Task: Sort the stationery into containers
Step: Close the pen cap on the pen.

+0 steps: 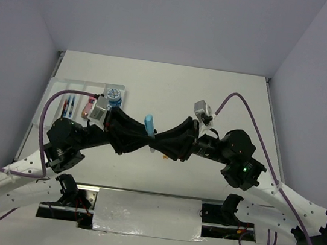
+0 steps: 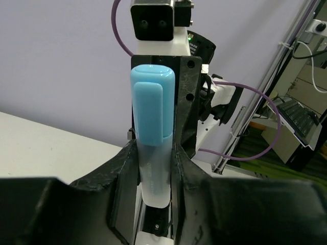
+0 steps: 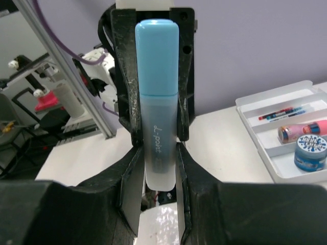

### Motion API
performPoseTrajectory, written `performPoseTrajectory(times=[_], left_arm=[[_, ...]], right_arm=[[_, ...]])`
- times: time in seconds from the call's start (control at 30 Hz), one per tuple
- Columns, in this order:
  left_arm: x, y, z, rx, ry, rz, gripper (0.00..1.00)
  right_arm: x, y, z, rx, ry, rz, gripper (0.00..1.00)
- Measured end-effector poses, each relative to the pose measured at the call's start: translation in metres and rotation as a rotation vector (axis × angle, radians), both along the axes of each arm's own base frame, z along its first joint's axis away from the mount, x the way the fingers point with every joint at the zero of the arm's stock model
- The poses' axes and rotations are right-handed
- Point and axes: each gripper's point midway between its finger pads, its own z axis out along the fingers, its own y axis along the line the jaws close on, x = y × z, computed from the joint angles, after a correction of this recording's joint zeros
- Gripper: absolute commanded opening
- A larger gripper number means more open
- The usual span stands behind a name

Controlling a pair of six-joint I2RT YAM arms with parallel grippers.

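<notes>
marker (image 1: 149, 124) upright above counter (image 1: 216, 93) centre, between both claws | right claw (image 3: 157, 153) clenched on its clear barrel | left claw (image 2: 155, 153) fingers flank the marker, grip cannot tell | tray (image 1: 77, 84) at 10 o'clock, holding pens (image 1: 68, 106), blue-white roll (image 1: 113, 95)

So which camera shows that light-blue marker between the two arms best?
The right wrist view: the light-blue marker fills the frame, with cap, frosted barrel and printed lettering sharp. The left wrist view is equally close but shows the clip side, no lettering. From the top it is only a small blue stub.
</notes>
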Motion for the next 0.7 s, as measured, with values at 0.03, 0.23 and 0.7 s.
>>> performPoseTrajectory(times=[0.03,0.23,0.7], left_arm=[[-0.001,0.0,0.0,0.001,-0.006,-0.006,0.25],[-0.003,0.0,0.0,0.007,-0.014,-0.011,0.0],[-0.002,-0.003,0.008,0.037,-0.02,-0.017,0.0]], right_arm=[[0.001,0.001,-0.001,-0.003,-0.004,-0.005,0.0],[0.002,0.002,-0.001,-0.009,-0.023,-0.001,0.09],[0.004,0.018,-0.008,-0.053,-0.04,0.031,0.51]])
